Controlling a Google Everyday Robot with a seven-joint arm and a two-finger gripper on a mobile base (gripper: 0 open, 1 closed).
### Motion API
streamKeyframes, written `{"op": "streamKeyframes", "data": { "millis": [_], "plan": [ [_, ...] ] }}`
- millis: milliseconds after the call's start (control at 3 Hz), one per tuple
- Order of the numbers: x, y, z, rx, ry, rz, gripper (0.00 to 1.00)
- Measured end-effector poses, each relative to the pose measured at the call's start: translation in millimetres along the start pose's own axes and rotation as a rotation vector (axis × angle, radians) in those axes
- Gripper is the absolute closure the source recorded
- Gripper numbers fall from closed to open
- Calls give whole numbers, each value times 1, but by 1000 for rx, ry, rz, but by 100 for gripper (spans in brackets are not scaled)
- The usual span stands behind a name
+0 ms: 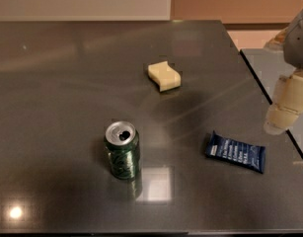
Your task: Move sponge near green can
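The sponge (164, 76) lies upper centre, well apart from the can (122, 150) lower left of centre; it looks light and squashy, best pinched across its wavy sides. One sponge, one can, one wrapper (235, 151), and one gripper (284, 107) at the right edge; it is wide open.

Table (67, 83): we see a dark, glossy top.
Wrapper (235, 152): we find it dark blue, lying flat toward the right.
End effector (278, 125): at the Table's right edge.
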State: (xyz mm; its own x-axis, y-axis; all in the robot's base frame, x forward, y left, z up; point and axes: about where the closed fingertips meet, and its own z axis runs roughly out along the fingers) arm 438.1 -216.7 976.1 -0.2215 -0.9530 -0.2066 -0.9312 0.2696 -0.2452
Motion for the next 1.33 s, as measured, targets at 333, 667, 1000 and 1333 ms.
{"op": "streamKeyframes", "data": {
  "millis": [333,667,1000,1333],
  "plan": [
    [-2,-2,0,2,-4,0,0],
    [-16,-17,12,-4,-45,7,0],
    [-39,-37,34,-14,-101,12,0],
    [-68,-61,56,-10,-163,12,0]
  ]
}}
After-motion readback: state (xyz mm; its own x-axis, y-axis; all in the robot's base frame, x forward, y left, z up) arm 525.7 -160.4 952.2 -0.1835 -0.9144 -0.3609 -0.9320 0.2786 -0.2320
